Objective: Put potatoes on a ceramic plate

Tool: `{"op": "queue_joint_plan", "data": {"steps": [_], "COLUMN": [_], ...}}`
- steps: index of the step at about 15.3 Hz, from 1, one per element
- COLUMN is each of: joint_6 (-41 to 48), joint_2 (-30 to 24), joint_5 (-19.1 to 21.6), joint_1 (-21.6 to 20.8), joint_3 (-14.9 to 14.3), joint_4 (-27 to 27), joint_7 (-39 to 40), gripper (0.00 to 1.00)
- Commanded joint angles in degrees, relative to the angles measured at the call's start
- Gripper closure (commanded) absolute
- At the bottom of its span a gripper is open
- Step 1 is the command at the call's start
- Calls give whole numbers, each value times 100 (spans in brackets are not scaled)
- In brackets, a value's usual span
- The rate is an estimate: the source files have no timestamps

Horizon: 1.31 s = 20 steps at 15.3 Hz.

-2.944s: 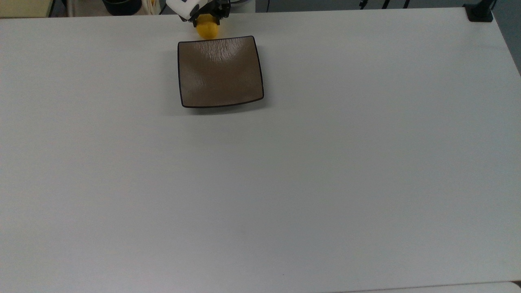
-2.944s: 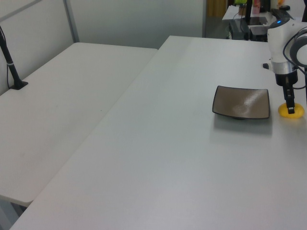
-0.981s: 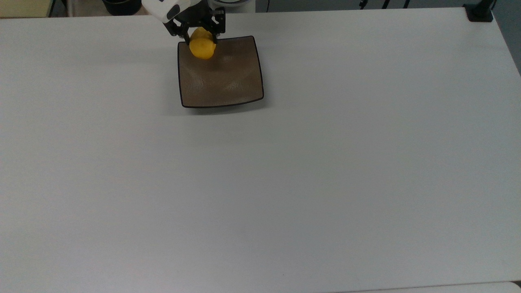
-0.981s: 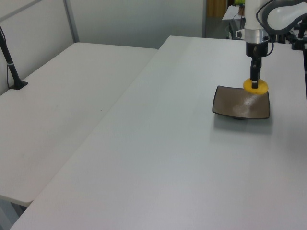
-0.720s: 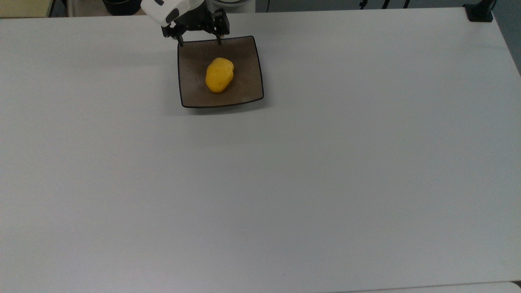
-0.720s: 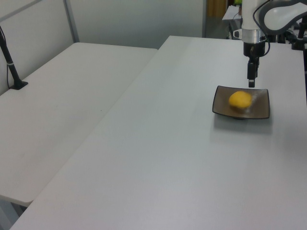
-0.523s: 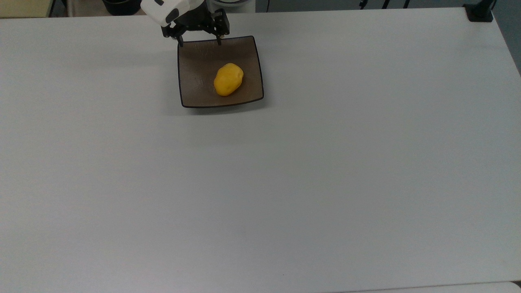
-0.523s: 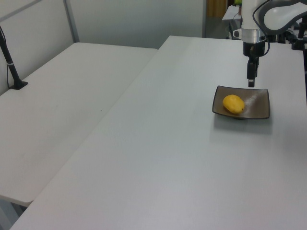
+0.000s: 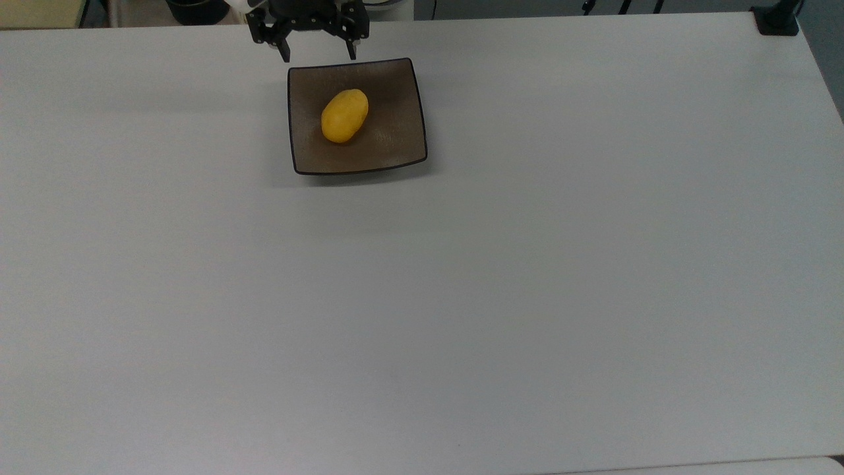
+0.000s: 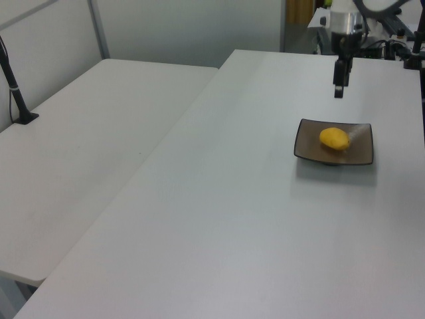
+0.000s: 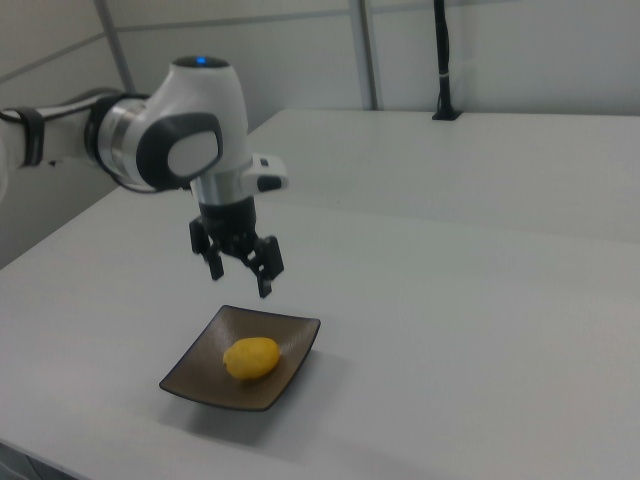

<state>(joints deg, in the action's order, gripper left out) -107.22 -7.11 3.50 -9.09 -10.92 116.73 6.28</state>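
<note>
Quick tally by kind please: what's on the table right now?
Potato: 1, lying on the plate
Plate: 1
Total: 2 things on the table. The tool hangs open above the plate's far edge, holding nothing.

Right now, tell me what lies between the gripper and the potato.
Nothing: the right view shows open air between the gripper and the potato, which lies on the ceramic plate.
</note>
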Motion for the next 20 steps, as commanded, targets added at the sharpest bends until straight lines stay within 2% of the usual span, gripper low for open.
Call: {"op": "queue_joint_plan", "data": {"steps": [1,6,11,17,20], "joint_6": [316,263,245,236,175], "joint_2": [455,737,728,720,702], "joint_5": [169,195,160,116,-24], "joint_1": [-84,-93,179,241,345], "joint_3": [-51,-7,651,828,1082], "joint_4": [-922,-1486,-1487,-1381,-1294], "joint_7": [-459,-742,-760,-768,-961], "gripper": [0,0,0,0,0]}}
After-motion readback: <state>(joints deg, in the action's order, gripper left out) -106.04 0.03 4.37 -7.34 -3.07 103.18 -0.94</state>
